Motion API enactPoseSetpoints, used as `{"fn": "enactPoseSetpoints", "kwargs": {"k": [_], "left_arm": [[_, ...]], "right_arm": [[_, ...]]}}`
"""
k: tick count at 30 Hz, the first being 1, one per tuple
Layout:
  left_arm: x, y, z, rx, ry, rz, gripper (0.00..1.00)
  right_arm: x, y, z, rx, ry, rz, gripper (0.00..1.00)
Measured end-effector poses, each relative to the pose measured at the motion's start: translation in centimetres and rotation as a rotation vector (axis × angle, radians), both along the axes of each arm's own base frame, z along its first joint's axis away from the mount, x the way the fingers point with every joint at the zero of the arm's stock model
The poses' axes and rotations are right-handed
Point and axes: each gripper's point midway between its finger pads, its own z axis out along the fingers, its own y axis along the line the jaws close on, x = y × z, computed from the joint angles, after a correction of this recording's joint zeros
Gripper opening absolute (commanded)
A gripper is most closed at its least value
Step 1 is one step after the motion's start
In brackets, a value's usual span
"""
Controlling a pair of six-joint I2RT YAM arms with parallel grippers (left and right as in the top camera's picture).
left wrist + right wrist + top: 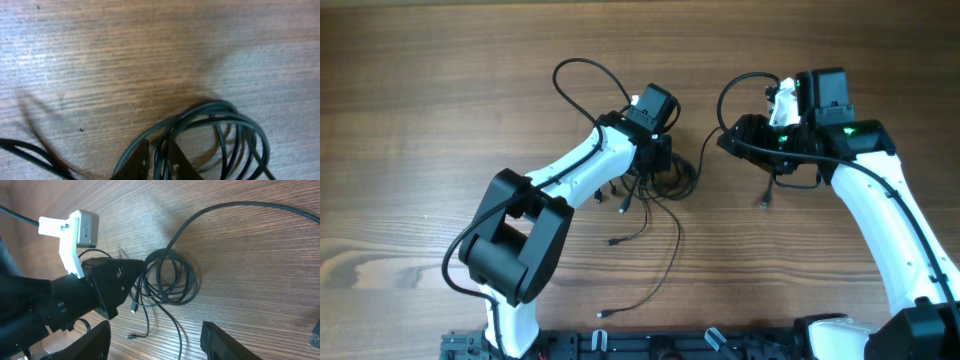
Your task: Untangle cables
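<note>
Now | left claw (159,152) narrow, seemingly pinching a strand of the cables (189,296) between its tips, to draw one loose | right claw (154,327) wide, empty, cables just ahead

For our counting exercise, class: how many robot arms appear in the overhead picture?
2. The left arm reaches the cables mid-table; the right arm is at the right side. None seems hidden.

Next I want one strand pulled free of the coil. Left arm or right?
Left, probably. The left claw is shut on strands of the cables at the coil's edge, while the right claw hangs open, apart from the coil.
</note>
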Motion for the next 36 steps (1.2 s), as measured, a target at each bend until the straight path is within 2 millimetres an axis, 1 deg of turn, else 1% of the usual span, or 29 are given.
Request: {"fn": "enactPoseSetpoints", "kwargs": {"k": [7, 10, 12, 14, 16, 20, 22, 27, 29, 30, 33, 34, 35, 36], "left_arm": [[-0.5, -0.2, -0.2, -0.007, 0.023, -0.025, 0.11], [-0.8, -0.4, -0.6, -0.012, 0.039, -0.033, 0.12], [-1.0, -0.5, -1.0, -0.010, 0.049, -0.038, 0.09], [-1.4, -0.6, -1.5, -0.004, 0.065, -0.043, 0.04], [-1.6, -0.6, -1.8, 0.001, 0.075, -0.050, 0.04], [-1.6, -0.6, -1.8, 0.001, 0.076, -0.054, 0.04], [-1.6, -0.6, -1.8, 0.002, 0.076, -0.055, 0.04], [-1.6, -0.2, -1.6, 0.004, 0.080, -0.046, 0.04], [-1.2, 0.2, -0.7, -0.004, 0.067, -0.033, 0.04], [-0.8, 0.6, 0.3, -0.017, 0.048, -0.021, 0.04], [0.5, 1.2, 5.0, -0.089, -0.042, 0.005, 0.04], [0.7, 1.4, 7.1, -0.123, -0.079, 0.011, 0.04], [0.8, 1.6, 8.7, -0.145, -0.106, 0.014, 0.04], [0.7, 1.8, 10.8, -0.174, -0.143, 0.015, 0.04]], "right_arm": [[0.0, 0.0, 0.0, 0.000, 0.000, 0.000, 0.61], [0.0, 0.0, 0.0, 0.000, 0.000, 0.000, 0.61], [0.0, 0.0, 0.0, 0.000, 0.000, 0.000, 0.61], [0.0, 0.0, 0.0, 0.000, 0.000, 0.000, 0.61], [0.0, 0.0, 0.0, 0.000, 0.000, 0.000, 0.61], [0.0, 0.0, 0.0, 0.000, 0.000, 0.000, 0.61], [0.0, 0.0, 0.0, -0.001, -0.001, -0.001, 0.64], [0.1, -0.4, -0.2, -0.026, -0.001, -0.016, 0.66], [0.2, -0.5, -0.2, -0.028, -0.001, -0.017, 0.67], [0.1, -0.5, -0.3, -0.030, -0.001, -0.016, 0.68], [-0.1, 0.2, -0.3, -0.034, -0.003, 0.002, 0.68], [-0.2, 0.6, -0.3, -0.033, -0.005, 0.016, 0.68], [-0.3, 1.0, -0.2, -0.033, -0.008, 0.029, 0.68], [-0.4, 1.5, -0.2, -0.032, -0.011, 0.041, 0.68]]}}
